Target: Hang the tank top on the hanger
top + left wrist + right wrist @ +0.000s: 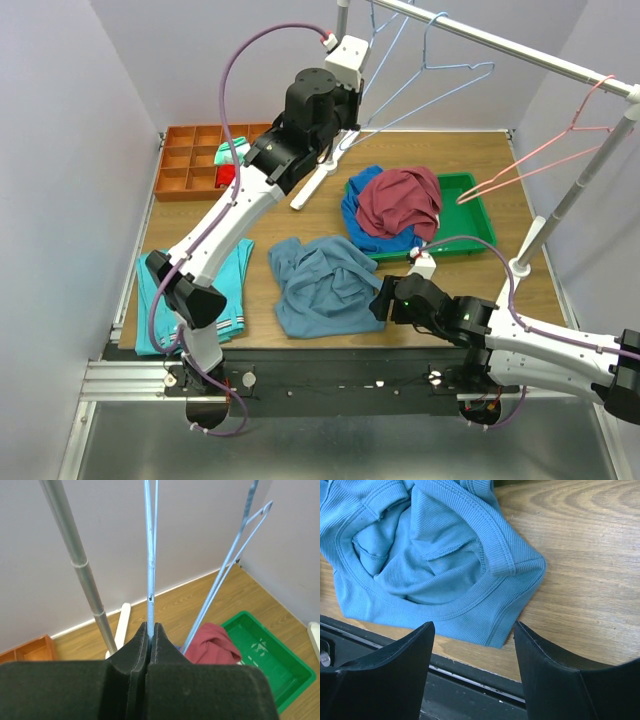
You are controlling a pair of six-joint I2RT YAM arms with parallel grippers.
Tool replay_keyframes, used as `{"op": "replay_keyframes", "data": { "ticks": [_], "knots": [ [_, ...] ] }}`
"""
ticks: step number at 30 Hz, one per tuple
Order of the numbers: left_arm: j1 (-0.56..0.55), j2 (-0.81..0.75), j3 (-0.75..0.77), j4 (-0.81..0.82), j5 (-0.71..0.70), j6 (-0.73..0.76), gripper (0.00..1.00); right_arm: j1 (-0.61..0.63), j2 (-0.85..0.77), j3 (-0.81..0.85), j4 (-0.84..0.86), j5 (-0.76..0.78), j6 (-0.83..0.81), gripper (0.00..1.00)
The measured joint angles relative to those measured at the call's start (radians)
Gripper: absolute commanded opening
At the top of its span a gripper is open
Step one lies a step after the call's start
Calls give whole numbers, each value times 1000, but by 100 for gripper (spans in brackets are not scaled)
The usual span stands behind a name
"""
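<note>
Right gripper (472, 628): low at the near table edge, jaws wide apart, nothing between them. Right wrist view shows its two dark fingers (395, 670) framing the corner of the tank top (435, 555); contact cannot be told.

Tank top: lies crumpled on the wooden table (500, 290), front centre, just left of the right gripper. Ribbed hem and one bound opening face up. It is not on any hanger.

A teal garment (150, 300) lies flat at the near left, partly under the left arm.

Mid-table, right of centre: green tray (470, 200) holding a maroon shirt (400, 200) heaped on a royal-blue garment (355, 210), which spills over the tray's left rim. An orange compartment box (190, 160) sits at the far left.

Left gripper (150, 627): raised high at the back, pads pressed together on the wire of the hanger (150, 555). The light-blue wire runs straight up out of the pads.

A second light-blue hanger (225, 565) hangs just to the right of it. Both hook on the grey rail (500, 42) across the far side. A pink-red hanger (540, 165) hangs near the rail's right end, well apart from the two blue ones.
</note>
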Motion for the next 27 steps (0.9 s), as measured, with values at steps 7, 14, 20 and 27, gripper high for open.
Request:
{"op": "replay_keyframes", "data": {
  "ticks": [7, 14, 20, 27],
  "knots": [
    [0, -144, -235, 21, -14, 4, 0, 0, 3, 8, -3, 6, -10, 73],
    [0, -378, -518, 54, -58, -17, 0, 0, 8, 45, -14, 10, -21, 72],
    [2, -700, -862, 50, -90, -98, 0, 0, 12, 50, -29, 21, -29, 70],
    [3, -943, -1101, -72, 9, -164, 0, 0, 51, 49, -41, 72, -11, 68]
  ]
}}
